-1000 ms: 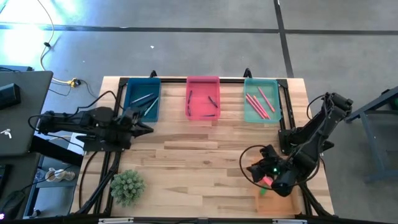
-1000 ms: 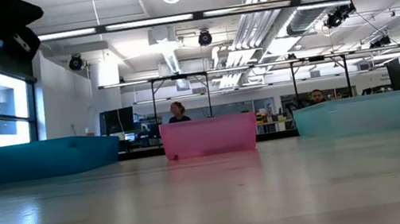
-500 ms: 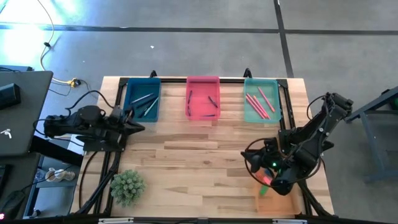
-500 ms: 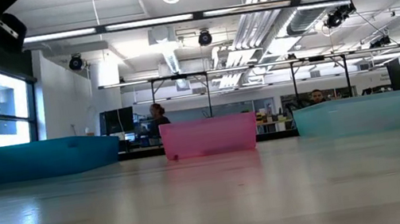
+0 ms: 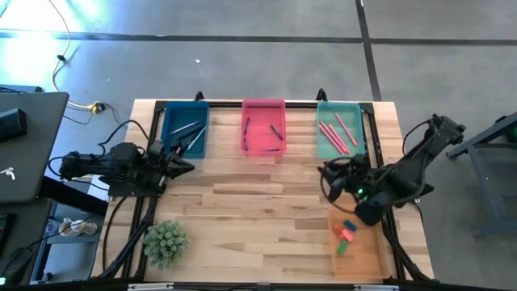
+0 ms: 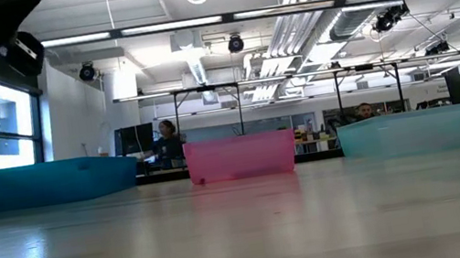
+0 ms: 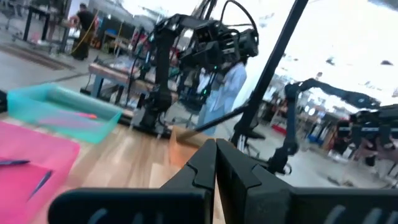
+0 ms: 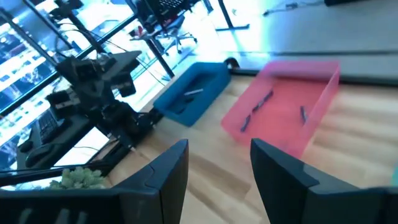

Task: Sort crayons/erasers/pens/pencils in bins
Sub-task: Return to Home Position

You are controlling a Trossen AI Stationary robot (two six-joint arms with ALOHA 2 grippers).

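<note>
Four bins stand on the table: dark blue (image 5: 185,129) with grey-teal sticks, pink (image 5: 263,127) with dark pens (image 5: 276,131), and teal (image 5: 338,129) with salmon sticks along the far edge, and orange (image 5: 361,246) at the near right. In the orange bin lie the blue (image 5: 349,225), pink (image 5: 346,235) and green (image 5: 342,248) erasers. My right gripper (image 5: 329,176) hangs open and empty above the table, between the orange and teal bins, pointing toward the far left. My left gripper (image 5: 187,167) is shut and empty at the left edge, near the blue bin.
A green spiky plant (image 5: 166,242) sits at the near left corner. A black frame (image 5: 153,109) runs along the table's far and side edges. Bare wood (image 5: 258,202) spans the middle. People (image 6: 165,139) move in the room behind the bins.
My right gripper has risen from over the orange bin and gone toward the far edge, rolling and tipping up as it went, still open; the erasers in the bin now show. My left gripper has drawn back slightly toward the left edge and levelled, staying shut.
</note>
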